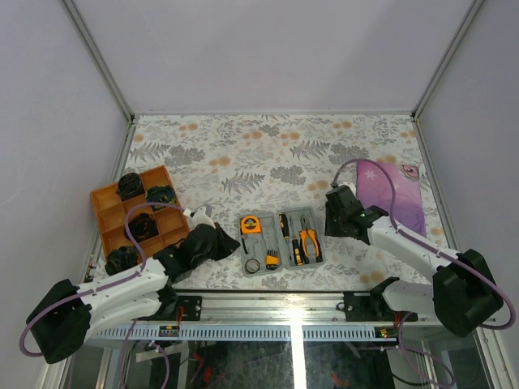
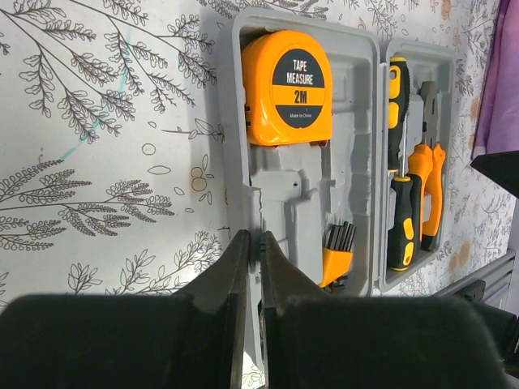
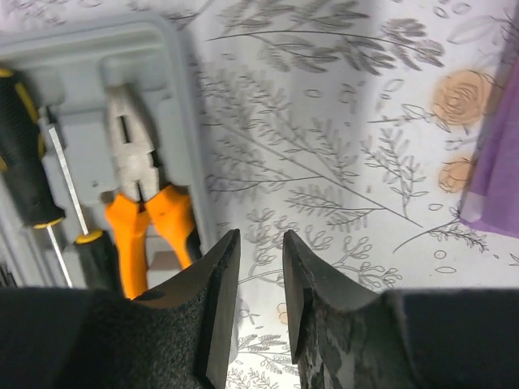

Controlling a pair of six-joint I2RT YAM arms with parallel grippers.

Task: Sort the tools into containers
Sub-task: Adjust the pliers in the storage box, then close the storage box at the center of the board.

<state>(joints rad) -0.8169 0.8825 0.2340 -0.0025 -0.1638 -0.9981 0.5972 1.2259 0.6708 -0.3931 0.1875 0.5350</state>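
The grey case (image 1: 280, 212) lies open near the table's front. Its left half holds the orange tape measure (image 2: 288, 85), the bit set (image 2: 336, 255) and the tape ring (image 1: 252, 264). Its right half holds two black-and-yellow screwdrivers (image 2: 403, 219) and the pliers (image 3: 142, 194). My left gripper (image 2: 255, 235) sits at the case's left rim (image 2: 231, 121). Its fingers are closed to a thin slit, with the rim running into it. My right gripper (image 3: 259, 235) is slightly open and empty over the bare table, just right of the case (image 3: 89, 57).
An orange divided tray (image 1: 104, 197) with black items stands at the left. A purple cloth (image 1: 393, 190) lies at the right, also in the right wrist view (image 3: 499, 162). The flowered table runs back to the white walls.
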